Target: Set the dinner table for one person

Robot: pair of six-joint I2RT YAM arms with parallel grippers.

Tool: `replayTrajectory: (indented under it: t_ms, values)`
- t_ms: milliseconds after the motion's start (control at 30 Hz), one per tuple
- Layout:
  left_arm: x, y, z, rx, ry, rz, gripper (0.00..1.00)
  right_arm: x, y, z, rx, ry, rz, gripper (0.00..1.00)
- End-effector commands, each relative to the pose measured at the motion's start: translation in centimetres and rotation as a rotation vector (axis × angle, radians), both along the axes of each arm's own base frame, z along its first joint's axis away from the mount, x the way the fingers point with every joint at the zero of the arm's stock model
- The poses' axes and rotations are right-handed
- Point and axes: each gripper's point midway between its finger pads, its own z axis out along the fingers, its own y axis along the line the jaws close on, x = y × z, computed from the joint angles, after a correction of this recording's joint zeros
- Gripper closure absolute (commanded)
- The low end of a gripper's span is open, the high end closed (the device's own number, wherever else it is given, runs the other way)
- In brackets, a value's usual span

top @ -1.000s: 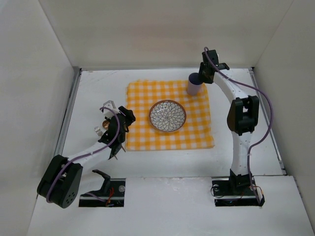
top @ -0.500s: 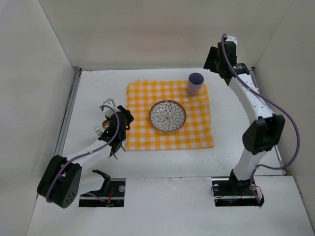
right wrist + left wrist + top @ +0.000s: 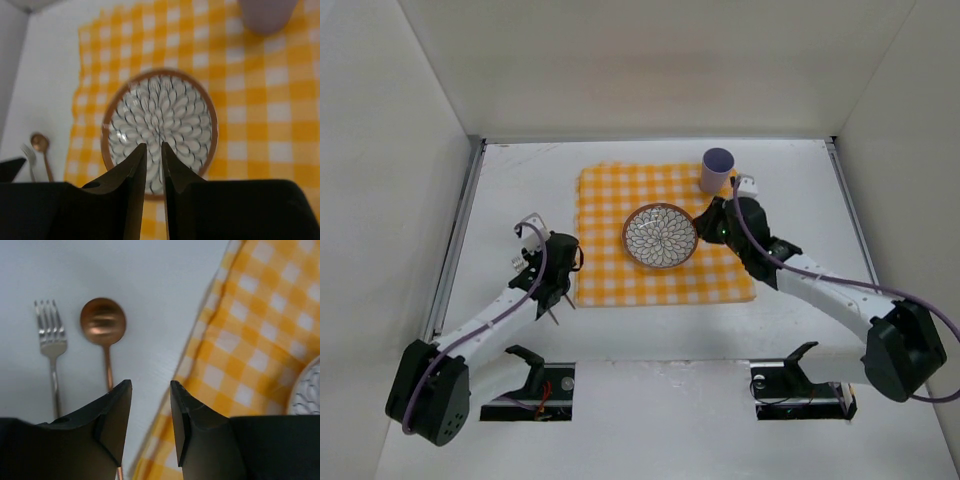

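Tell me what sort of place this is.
Likely a lab test cell, not a home: plain white walls box in the table, with a staged checked cloth, plate and cup.

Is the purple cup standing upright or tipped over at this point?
Upright. In the top view the purple cup stands on its base with its round open rim facing up, on the far right corner of the checked cloth.
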Motion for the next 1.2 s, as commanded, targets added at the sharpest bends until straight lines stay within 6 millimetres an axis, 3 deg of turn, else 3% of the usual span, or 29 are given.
replayTrajectory:
  t_ms: [0,133,267,433,700,833,933,1033,1167]
  values:
    - [-1.8,1.6,-2.4,0.062,0.155,0.062,0.65,-2.2,2.2,1.3,0.113,-0.060,0.065,0.75]
    - [-1.7,1.6,-3.9,0.056,0.224,0.091,0.65,-4.9,2.8,-1.5,0.069,-0.031,0.140,0.74]
    - [-1.7,1.8,-5.1,0.069,0.274,0.104,0.65,-5.0,3.1,-3.4,0.068,-0.021,0.155,0.74]
    - [-1.7,1.6,-6.7,0.013,0.330,0.112,0.69,-5.8,4.3,-3.9,0.082,-0.026,0.206,0.72]
    - [-2.8,2.4,-8.0,0.011,0.374,0.144,0.72,-6.2,4.1,-4.2,0.082,-0.024,0.210,0.66]
    - [-3.1,2.5,-9.0,0.014,0.416,0.144,0.82,-6.5,3.6,-3.6,0.093,-0.041,0.200,0.57]
    - [-2.8,2.3,-8.8,0.026,0.408,0.132,0.93,-6.5,2.9,-3.1,0.105,-0.055,0.184,0.50]
    - [-2.2,2.3,-7.6,0.004,0.360,0.133,0.97,-6.5,2.3,-2.6,0.110,-0.075,0.163,0.44]
    - [-0.7,2.2,-2.7,0.023,0.233,0.100,0.98,-6.3,1.4,-2.5,0.112,-0.082,0.132,0.43]
